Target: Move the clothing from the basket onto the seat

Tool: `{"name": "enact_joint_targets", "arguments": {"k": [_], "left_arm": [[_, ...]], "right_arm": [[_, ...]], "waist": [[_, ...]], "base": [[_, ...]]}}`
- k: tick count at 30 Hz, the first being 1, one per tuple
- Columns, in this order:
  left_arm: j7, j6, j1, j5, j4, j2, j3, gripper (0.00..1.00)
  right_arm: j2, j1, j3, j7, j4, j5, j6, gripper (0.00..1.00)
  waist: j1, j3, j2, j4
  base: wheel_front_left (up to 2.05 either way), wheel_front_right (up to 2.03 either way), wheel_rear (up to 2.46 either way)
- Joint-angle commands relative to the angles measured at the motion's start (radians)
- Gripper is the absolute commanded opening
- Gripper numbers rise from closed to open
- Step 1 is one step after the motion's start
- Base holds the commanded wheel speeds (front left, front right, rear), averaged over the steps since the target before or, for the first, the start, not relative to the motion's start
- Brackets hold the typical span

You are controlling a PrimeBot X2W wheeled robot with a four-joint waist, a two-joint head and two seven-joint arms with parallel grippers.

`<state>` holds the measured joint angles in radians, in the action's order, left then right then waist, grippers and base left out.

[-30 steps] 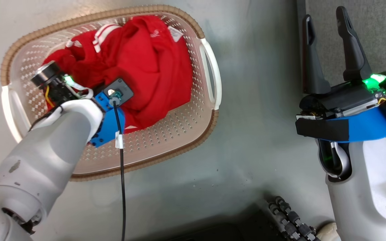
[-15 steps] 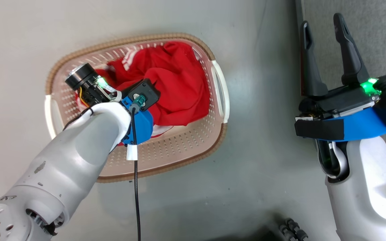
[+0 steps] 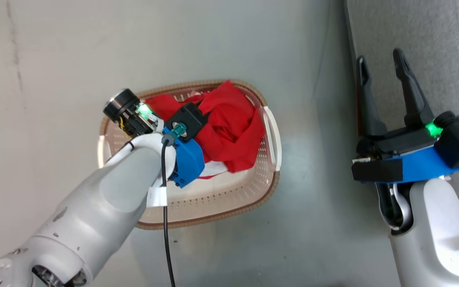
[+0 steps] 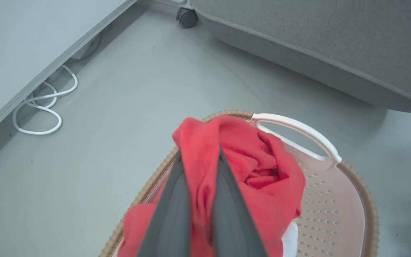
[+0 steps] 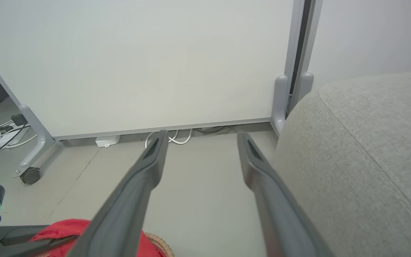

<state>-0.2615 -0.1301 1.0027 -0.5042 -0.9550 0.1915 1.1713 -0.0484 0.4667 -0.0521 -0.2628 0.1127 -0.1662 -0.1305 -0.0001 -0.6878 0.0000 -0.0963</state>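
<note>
The red clothing [image 3: 233, 123] hangs in a bunch over the far end of the cream perforated basket [image 3: 213, 215], partly lifted above its brown rim. My left gripper [image 4: 200, 157] is shut on a fold of the clothing [image 4: 262, 178], pinched between both dark fingers. In the head view its fingers are hidden under the wrist and the fabric. My right gripper [image 3: 379, 57] stands open with nothing in it, held over the edge of the light grey seat [image 3: 432, 40]. In the right wrist view that gripper [image 5: 202, 135] points at the floor beside the seat [image 5: 369, 150].
The basket stands on a grey floor left of the seat [image 4: 316, 43]. A white panel on castered legs [image 5: 155, 60] closes the far side, with a white cable [image 4: 45, 107] looped at its foot. A black cable [image 3: 167, 239] hangs from my left wrist.
The head camera has risen, so the basket looks smaller and further right. My left gripper has drawn the clothing up from the basket's floor into a raised bunch. The right gripper stays open.
</note>
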Motion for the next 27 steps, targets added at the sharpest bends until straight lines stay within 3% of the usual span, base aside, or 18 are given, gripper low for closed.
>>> {"name": "enact_joint_targets", "arguments": {"k": [1,27], "left_arm": [[-0.005,-0.001,-0.016,0.009,0.015,0.000,-0.016,0.00],[-0.005,-0.001,-0.156,0.089,0.227,-0.034,-0.265,0.00]], "right_arm": [[-0.004,-0.017,0.005,-0.003,0.007,0.008,0.000,1.00],[-0.004,-0.206,0.013,-0.003,0.070,0.003,0.000,1.00]], "waist": [[0.0001,0.049,0.0000,0.020],[0.0001,0.428,0.0000,0.094]], "base": [[0.00,0.00,0.00],[0.00,0.00,0.00]]}}
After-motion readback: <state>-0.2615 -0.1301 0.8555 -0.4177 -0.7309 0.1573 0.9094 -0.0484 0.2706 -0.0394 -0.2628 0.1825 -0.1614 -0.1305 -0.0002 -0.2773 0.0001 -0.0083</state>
